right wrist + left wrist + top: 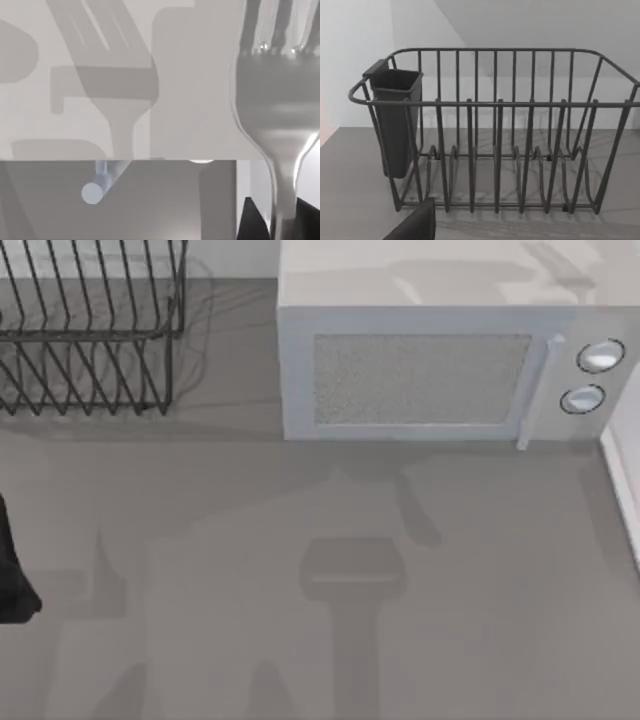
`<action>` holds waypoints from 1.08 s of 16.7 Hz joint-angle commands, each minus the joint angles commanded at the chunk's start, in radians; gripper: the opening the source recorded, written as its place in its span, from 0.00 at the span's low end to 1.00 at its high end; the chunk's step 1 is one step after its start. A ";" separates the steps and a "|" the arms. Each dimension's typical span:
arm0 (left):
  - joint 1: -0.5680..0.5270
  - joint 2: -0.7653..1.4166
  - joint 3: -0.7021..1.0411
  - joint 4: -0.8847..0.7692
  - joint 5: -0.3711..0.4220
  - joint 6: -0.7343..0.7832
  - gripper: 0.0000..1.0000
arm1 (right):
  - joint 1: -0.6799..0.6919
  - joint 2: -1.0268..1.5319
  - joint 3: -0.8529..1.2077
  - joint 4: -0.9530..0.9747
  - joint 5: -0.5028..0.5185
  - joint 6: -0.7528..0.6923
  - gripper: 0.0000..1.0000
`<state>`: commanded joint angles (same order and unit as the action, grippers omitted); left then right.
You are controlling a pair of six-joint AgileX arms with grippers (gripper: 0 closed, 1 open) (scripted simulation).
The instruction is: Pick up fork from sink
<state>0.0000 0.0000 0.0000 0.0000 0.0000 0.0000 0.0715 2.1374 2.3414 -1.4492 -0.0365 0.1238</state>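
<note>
Top view: you see a grey worktop (pixel 480 570), a microwave (pixel 440 350) at the back, a wire rack (pixel 90 330) at the back left.
Left arm: a dark piece (pixel 12 570) sits at the top view's left edge, parked; you cannot tell how its jaws stand.
Left wrist view: the rack (pixel 495 140) stands on the worktop, with a dark cup (pixel 395 120) hung on one end; a dark corner (pixel 417 225) of the arm's own body pokes in at the edge.
Right wrist view: the fork (pixel 277 100) hangs close to the camera, tines away from it, handle running down toward dark parts (pixel 255 220) at the frame edge.
Right jaws: they pinch the handle.
Behind fork: pale surface with shadows, a small light-blue rod (pixel 97 185).
</note>
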 joint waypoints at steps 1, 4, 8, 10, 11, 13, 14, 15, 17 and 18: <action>0.000 0.000 0.000 0.000 0.000 0.000 1.00 | 0.055 -0.036 -0.018 -0.011 -0.004 0.045 0.00; 0.000 0.000 0.000 0.000 0.000 0.000 1.00 | 0.231 -0.116 -0.091 -0.045 -0.015 0.183 0.00; 0.000 0.000 0.000 0.000 0.000 0.000 1.00 | 0.453 -0.161 -0.210 -0.077 -0.016 0.355 0.00; 0.000 0.000 0.000 0.000 0.000 0.000 1.00 | 0.536 -0.155 -0.266 -0.082 -0.009 0.428 0.00; 0.000 0.000 0.000 0.000 0.000 0.000 1.00 | 0.565 -0.144 -0.291 -0.079 -0.003 0.460 0.00; 0.000 0.000 0.000 0.000 0.000 0.000 1.00 | 0.595 -0.112 -0.332 -0.063 0.013 0.512 0.00; 0.000 0.000 0.000 0.000 0.000 0.000 1.00 | 0.598 -0.094 -0.346 -0.052 0.022 0.532 0.00; 0.000 0.000 0.000 0.000 0.000 0.000 1.00 | 0.596 -0.078 -0.355 -0.041 0.031 0.546 0.00; 0.000 0.000 0.000 0.000 0.000 0.000 1.00 | 0.592 -0.065 -0.360 -0.030 0.038 0.557 0.00; 0.000 0.000 0.000 0.000 0.000 0.000 1.00 | 0.592 -0.065 -0.360 -0.030 0.038 0.557 0.00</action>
<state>0.0000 0.0000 0.0000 0.0000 0.0000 0.0000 0.6631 2.0725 1.9810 -1.4792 0.0020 0.6807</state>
